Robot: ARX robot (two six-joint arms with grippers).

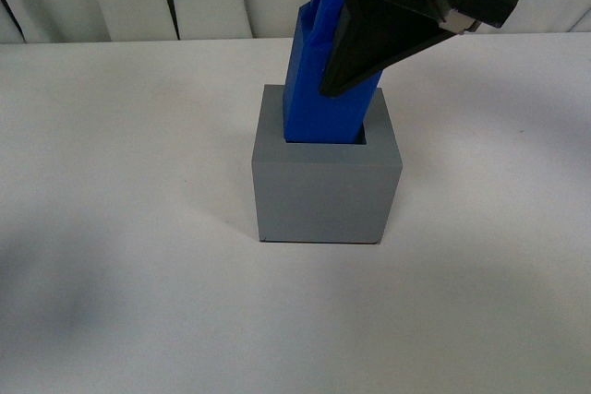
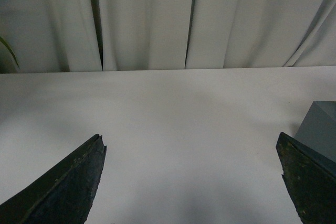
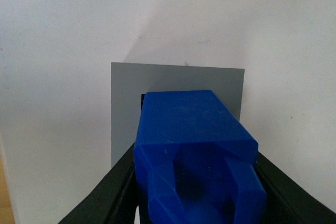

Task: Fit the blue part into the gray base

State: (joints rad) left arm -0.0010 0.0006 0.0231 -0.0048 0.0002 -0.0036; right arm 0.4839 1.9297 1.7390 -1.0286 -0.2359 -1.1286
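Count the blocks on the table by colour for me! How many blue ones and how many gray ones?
Blue: 1, the blue part, its lower end down in the recess.
Gray: 1, the gray base.
Total: 2 blocks.

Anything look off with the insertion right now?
The blue part stands only partway in the gray base and seems to lean slightly toward the robot's right, held by the shut right gripper. No damage visible.
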